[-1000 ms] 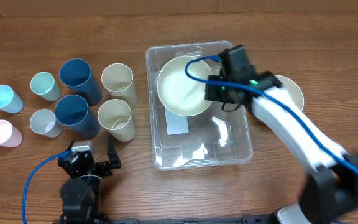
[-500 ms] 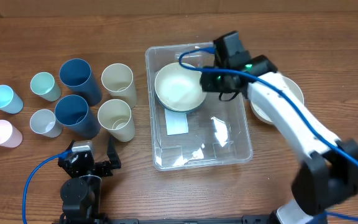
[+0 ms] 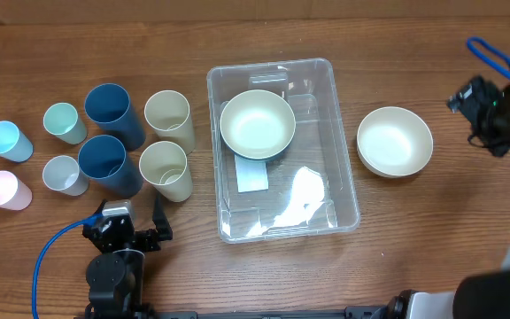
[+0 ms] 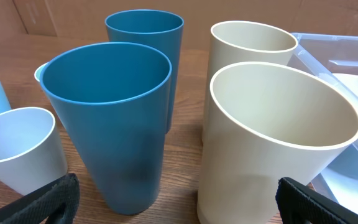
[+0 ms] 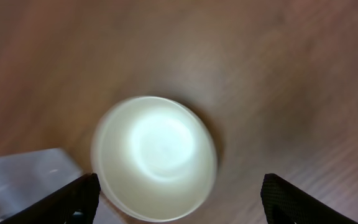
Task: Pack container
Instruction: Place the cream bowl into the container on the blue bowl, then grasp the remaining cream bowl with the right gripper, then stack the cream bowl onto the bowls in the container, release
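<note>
Spotted the container [image 3: 343, 190] dead centre of the overhead frame, flat on the bench [image 3: 414, 266], clear-walled, with a white label [image 3: 253, 175] on its base. Found one cream bowl [image 3: 257, 124] inside, tucked into the upper-left part, lower rim overlapping the label's top edge from above. Picked out a second bowl [image 3: 395, 142] outside, on bare wood just right of the container, apart from its wall. Found the right arm [image 3: 503, 115] at the upper right edge of the frame, beyond that second bowl and not touching it. Caught the right fingers [image 5: 73, 205] in the wrist view, spread wide at the lower corners, released, gripping nothing, with the second bowl blurred in the middle of the frame. Swung to the lower left: saw the left arm [image 3: 113, 266] parked at the bottom edge, just below the cups. Caught the left fingers [image 4: 42, 202] splayed to the lower corners too, released, holding nothing. Counted eight upright cups left of the container: two dark blue cups [image 3: 109, 111], two cream cups [image 3: 167, 115] nearest the container's left wall, then a teal cup [image 3: 62, 121], a light blue cup [image 3: 4, 140], a pink cup [image 3: 3, 189] and a whitish cup [image 3: 62, 174] toward the left edge. Glimpsed the container's corner at the far right of the left wrist view, just behind the cream cups.
</note>
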